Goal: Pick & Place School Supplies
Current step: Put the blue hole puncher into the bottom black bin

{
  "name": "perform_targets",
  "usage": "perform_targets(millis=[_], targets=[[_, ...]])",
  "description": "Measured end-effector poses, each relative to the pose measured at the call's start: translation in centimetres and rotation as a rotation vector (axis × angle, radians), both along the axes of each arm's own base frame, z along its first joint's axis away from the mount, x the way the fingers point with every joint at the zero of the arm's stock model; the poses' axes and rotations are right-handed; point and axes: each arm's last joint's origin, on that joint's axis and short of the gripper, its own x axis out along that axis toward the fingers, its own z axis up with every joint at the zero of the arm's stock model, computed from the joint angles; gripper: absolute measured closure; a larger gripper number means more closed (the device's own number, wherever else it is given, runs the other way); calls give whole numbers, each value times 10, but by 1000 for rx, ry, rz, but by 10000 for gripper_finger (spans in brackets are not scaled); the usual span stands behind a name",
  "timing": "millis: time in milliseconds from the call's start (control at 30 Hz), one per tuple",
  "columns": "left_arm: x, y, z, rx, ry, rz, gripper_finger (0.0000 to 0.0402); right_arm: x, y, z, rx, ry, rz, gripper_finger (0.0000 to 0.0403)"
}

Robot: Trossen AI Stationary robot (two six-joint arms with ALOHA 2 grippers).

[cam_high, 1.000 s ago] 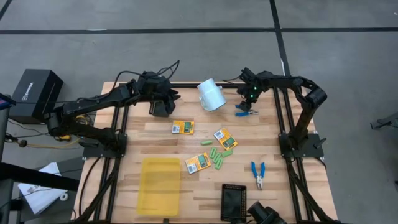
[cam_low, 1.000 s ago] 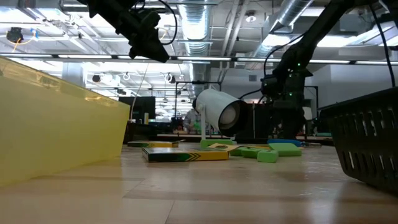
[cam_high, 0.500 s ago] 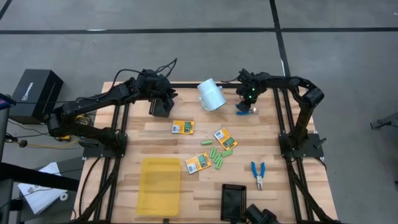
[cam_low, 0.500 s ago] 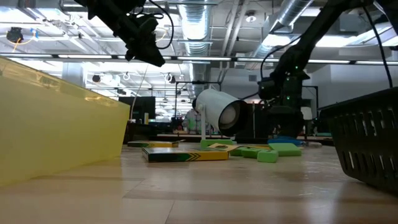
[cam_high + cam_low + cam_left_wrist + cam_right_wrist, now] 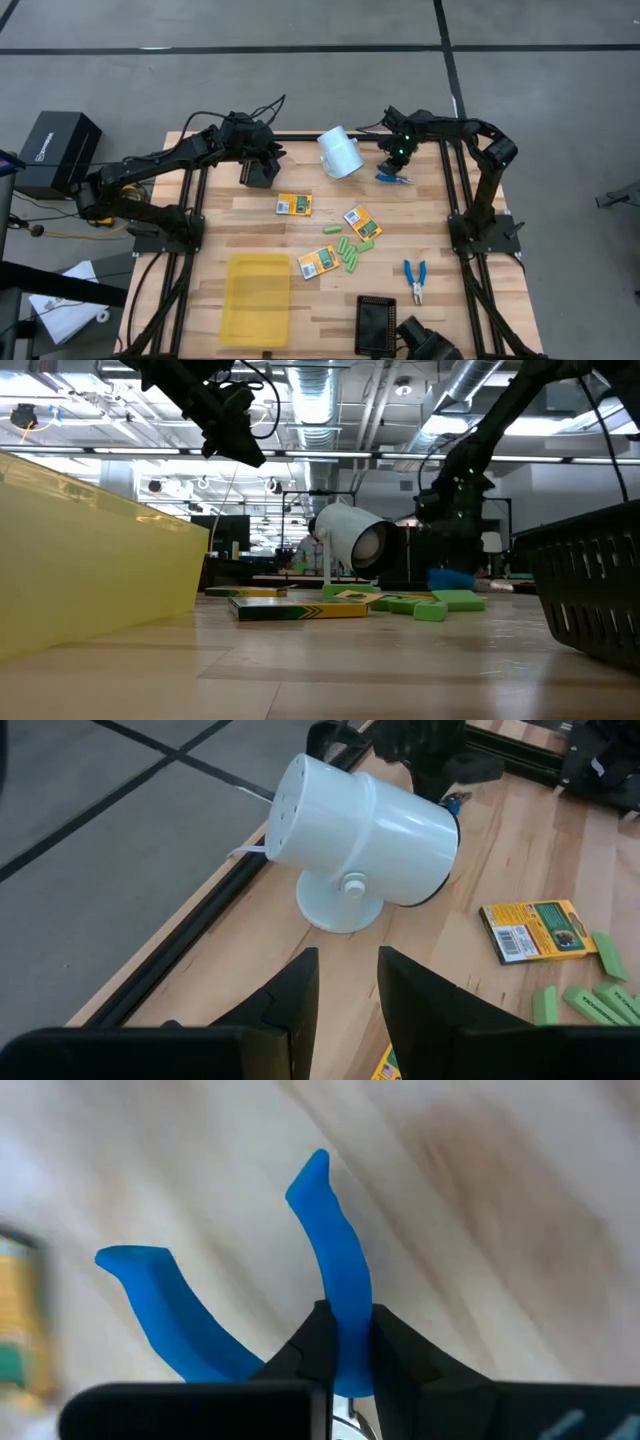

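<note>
My right gripper (image 5: pixel 392 168) hangs over the far right of the table, beside the white cup (image 5: pixel 340 153), and is shut on a blue-handled plier tool (image 5: pixel 393 178). In the low view that tool (image 5: pixel 452 577) shows just above the tabletop. A second blue tool (image 5: pixel 415 280) lies flat near the right edge. Three orange-yellow boxes (image 5: pixel 294 205) (image 5: pixel 362 222) (image 5: pixel 318 262) and several light-green pieces (image 5: pixel 348 250) lie flat mid-table. My left gripper (image 5: pixel 345 990) hovers at the far left, left of the cup, open with nothing between its fingers. My right gripper pinches one blue handle (image 5: pixel 335 1250) of the tool between its two fingers (image 5: pixel 318 1342), close to where the two handles meet. The fingers come from above, pointing down, and lie across that handle. The other handle (image 5: pixel 165 1295) spreads free to one side.
The white cup (image 5: pixel 360 830) lies on its side on a small foot at the far edge. A yellow tray (image 5: pixel 258 295) sits near the front left and a black mesh tray (image 5: pixel 378 325) at the front right. Black frame rails run along both table sides.
My right gripper has dipped onto the blue tool by the cup, taken hold of it and come up slightly toward the table's left. The tool now shows a little higher in the low view. My left gripper has shifted slightly.
</note>
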Motion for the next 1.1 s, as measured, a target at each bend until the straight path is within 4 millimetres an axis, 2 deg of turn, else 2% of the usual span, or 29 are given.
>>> perform_targets(millis=[67, 233, 333, 433, 533, 667, 833, 933, 1100], targets=[[0, 0, 0, 0, 0, 0, 302, 3, -6, 20, -39, -55, 3, 374], [0, 0, 0, 0, -1, 0, 302, -5, -14, 54, -86, -67, -25, 374], [0, 0, 0, 2, -3, 0, 302, -8, -8, 78, -93, -99, -30, 374], [0, 0, 1, 4, -7, 0, 302, -9, 6, 103, -99, -185, -42, 374], [0, 1, 1, 4, -8, 4, 302, -9, 29, 132, -128, -256, -46, 374], [0, 2, 1, 9, -11, 4, 302, -6, 70, 164, -139, -324, -37, 374], [0, 2, 2, 30, -11, -9, 302, -2, 128, 193, -121, -395, -21, 374], [1, 2, 2, 31, -12, -10, 302, 7, 165, 198, -136, -391, -21, 374], [1, 2, 3, 26, -22, -24, 302, 21, 224, 192, -146, -375, 11, 374]])
